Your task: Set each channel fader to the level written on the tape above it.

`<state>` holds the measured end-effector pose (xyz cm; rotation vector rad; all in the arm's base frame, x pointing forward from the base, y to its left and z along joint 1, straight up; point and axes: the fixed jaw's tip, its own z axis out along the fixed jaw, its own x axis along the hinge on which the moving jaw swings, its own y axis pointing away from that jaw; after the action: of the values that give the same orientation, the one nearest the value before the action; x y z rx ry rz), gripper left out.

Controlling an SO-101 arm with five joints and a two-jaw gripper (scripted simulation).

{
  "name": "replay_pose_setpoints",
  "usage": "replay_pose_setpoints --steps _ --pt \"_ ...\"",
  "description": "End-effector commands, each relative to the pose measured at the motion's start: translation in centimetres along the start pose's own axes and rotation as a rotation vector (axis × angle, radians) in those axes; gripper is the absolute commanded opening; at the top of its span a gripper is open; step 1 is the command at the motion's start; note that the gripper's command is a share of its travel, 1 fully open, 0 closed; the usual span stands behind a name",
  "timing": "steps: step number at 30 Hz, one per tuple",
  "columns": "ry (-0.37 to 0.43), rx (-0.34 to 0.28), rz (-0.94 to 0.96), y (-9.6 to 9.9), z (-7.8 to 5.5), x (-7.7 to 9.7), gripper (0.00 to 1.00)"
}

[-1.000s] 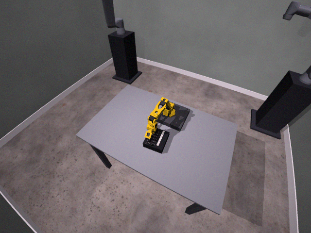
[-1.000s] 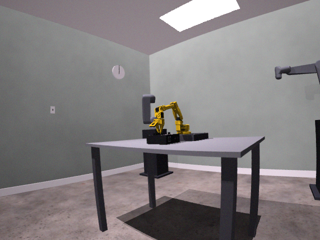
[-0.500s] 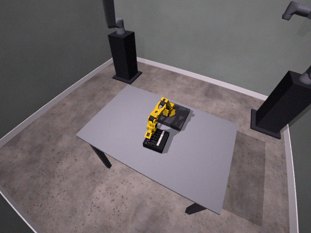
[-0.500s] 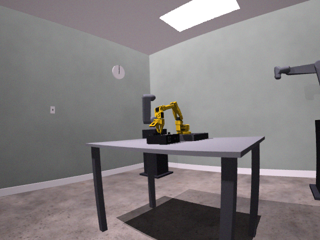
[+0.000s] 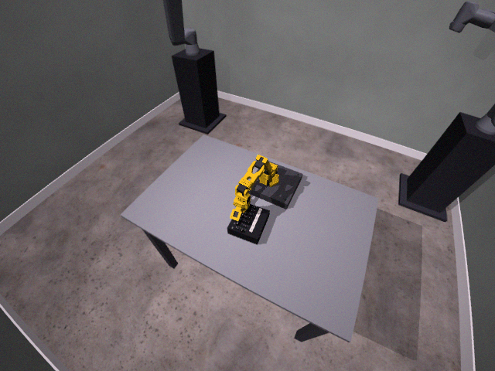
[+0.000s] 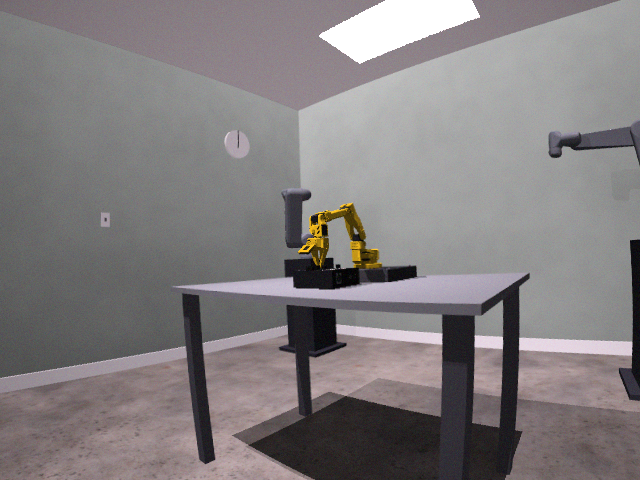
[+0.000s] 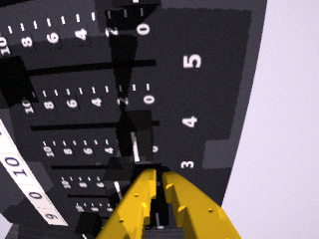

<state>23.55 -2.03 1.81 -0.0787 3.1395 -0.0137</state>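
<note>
Gripper [image 7: 159,182], yellow fingers pressed together on nothing, points down at the lighting desk [image 5: 255,233] at table centre; closed tips probably act as a pusher against channel 4's fader cap [image 7: 140,134].

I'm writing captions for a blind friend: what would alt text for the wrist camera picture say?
A yellow end effector, closed and holding nothing, points down at a black lighting desk, its tips near a fader knob at the low end of channel 4's numbered track. Channel numbers 3 to 5 run beside the tracks, and a white tape strip with handwritten numbers crosses the lower left.
</note>
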Motion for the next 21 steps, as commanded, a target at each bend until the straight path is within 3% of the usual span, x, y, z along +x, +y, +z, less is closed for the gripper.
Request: replay_pose_setpoints --steps 1,21 --pt "-0.001 -0.009 -0.030 1.20 0.01 -0.19 0.00" --pt "-0.001 -0.009 -0.030 1.50 0.06 -0.23 0.00"
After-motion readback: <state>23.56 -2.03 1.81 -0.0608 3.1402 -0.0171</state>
